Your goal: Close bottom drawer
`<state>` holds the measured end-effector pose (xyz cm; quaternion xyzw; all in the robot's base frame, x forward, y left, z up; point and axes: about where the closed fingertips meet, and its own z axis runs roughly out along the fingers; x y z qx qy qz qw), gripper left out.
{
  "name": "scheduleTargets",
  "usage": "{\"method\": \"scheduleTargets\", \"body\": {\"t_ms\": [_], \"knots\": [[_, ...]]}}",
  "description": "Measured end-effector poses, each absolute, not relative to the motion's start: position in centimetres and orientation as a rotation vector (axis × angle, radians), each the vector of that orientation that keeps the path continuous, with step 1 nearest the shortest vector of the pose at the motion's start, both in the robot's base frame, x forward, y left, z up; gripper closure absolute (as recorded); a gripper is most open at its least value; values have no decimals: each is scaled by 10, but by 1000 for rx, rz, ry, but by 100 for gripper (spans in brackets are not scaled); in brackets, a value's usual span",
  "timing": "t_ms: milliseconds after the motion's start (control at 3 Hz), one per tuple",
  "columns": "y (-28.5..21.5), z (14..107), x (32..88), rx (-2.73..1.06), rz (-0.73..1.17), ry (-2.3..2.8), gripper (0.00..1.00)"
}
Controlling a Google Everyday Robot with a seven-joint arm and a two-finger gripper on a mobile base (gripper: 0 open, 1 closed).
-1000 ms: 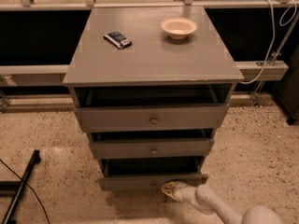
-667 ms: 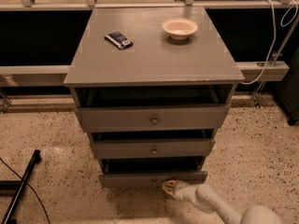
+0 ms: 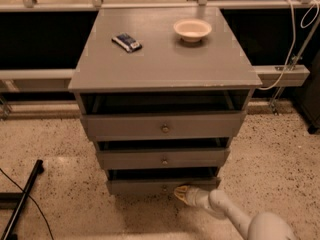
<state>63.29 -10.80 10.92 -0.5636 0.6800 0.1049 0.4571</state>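
At the far left a black bar lies on the speckled floor, well apart from the work and playing no part in it. The grey cabinet stands in the middle, with a small dark packet and a pale bowl resting on its top, both well back from the front edge, so a push at the base is unlikely to disturb them. All three fronts stand out from the carcass with a dark gap above each: the top drawer is widest, the middle drawer is narrower, and the bottom drawer sits lowest, just above the floor, open only a little. The gripper is down at floor level, touching or nearly touching that lowest front just right of its centre, near the knob. The position suits pushing, since a flat shove close to the middle should send the drawer in straight rather than skewed. The gripper is shut. The white arm reaches in low from the lower right, slanting across the drawer's travel. A white cable hangs by the rail at the right, clear of everything.
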Motion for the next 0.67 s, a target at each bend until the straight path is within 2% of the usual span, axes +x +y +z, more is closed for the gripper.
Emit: {"method": "scheduleTargets", "body": {"t_ms": [667], "knots": [[-118, 114, 653, -1395, 235, 1671, 100]]}}
